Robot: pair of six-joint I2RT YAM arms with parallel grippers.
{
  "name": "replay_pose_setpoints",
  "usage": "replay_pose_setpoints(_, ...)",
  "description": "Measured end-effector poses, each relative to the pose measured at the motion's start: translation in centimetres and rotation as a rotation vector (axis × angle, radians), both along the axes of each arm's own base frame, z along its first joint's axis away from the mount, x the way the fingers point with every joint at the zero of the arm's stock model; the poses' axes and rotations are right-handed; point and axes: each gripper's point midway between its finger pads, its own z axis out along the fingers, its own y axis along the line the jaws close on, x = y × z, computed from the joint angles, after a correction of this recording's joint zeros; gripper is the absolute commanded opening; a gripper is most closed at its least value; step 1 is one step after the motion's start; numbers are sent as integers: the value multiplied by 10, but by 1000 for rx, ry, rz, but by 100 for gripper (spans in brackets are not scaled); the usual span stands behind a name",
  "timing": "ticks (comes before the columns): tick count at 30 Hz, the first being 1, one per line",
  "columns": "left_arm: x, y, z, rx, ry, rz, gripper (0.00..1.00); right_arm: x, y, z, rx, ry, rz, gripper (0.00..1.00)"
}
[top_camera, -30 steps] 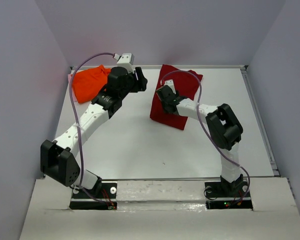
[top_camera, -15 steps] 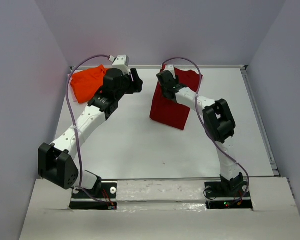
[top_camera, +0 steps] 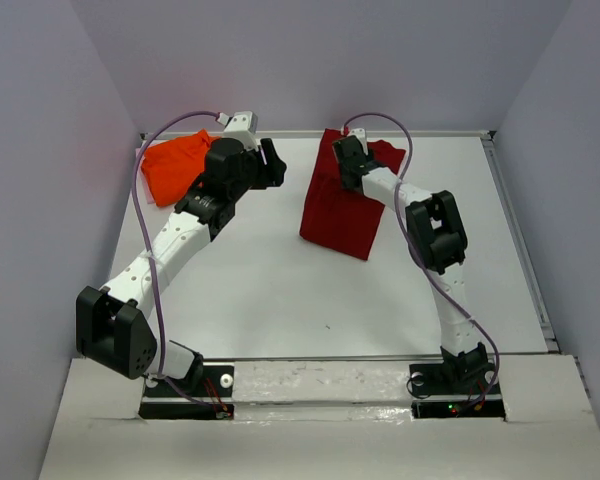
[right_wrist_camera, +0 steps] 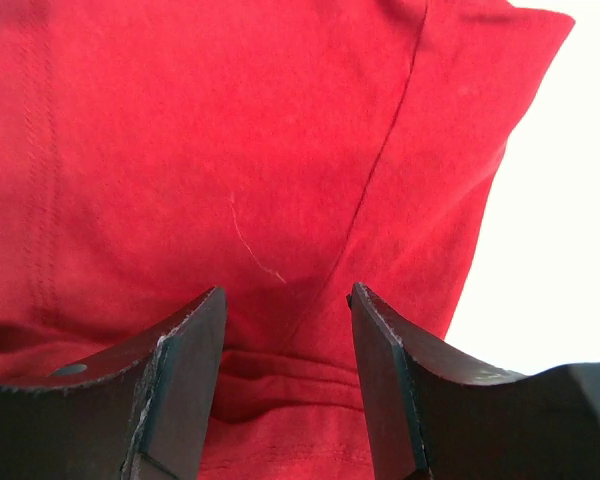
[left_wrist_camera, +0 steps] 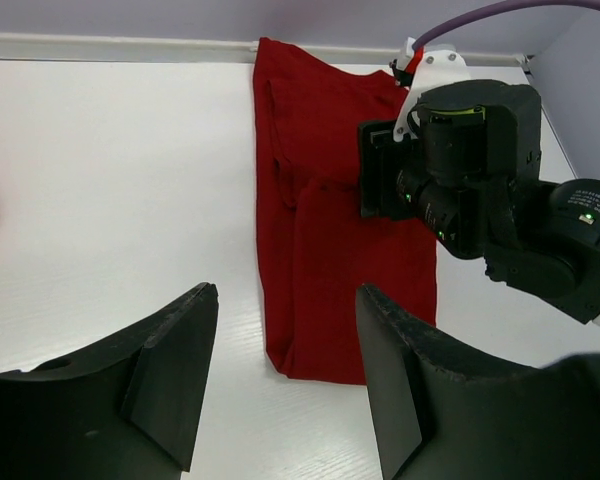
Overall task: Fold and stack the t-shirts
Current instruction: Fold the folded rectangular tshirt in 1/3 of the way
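Your right end effector has travelled along the crimson t-shirt to its far end, near the far edge of the table. It hovers there with jaws wide, gripping nothing. Your left end effector has barely shifted and is also wide and empty, between the two garments. The crimson t-shirt lies folded into a long strip, so a crosswise fold looks due next. The orange t-shirt sits crumpled in the far left corner. No container is in view.

light: bright, even | shadows: faint, soft | right wrist view: whites overexposed
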Motion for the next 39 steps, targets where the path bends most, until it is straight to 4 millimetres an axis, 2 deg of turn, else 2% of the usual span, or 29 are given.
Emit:
replay_pose_setpoints(9,-1,-3,0,-11,4,-12,67,6,3,13,-12,-19,36,59)
replay_pose_setpoints(13,-2,-4,-3,-14,8,-18,67,16,9,29,22,-48,59,59)
replay_pose_setpoints(18,-3,-3,-4,-14,9,-18,67,37,18,51,214,-87,104,60)
replay_pose_setpoints(22,-6,-2,1,-21,-5,-19,67,64,-7,59,419,-103,81,60)
replay_pose_setpoints(25,-6,-2,5,-25,-13,-19,67,81,-30,43,496,-90,47,60)
replay_pose_setpoints(28,-6,-2,6,-27,-18,-20,67,94,-38,21,567,-63,40,61)
replay_pose_setpoints(32,-7,-2,6,-29,-19,-23,67,89,-24,-11,648,20,70,61)
replay_pose_setpoints(36,-7,-3,6,-31,-22,-27,67,87,1,-1,732,37,144,60)
replay_pose_setpoints(39,-6,-3,5,-31,-20,-27,67,80,12,-4,760,60,176,60)
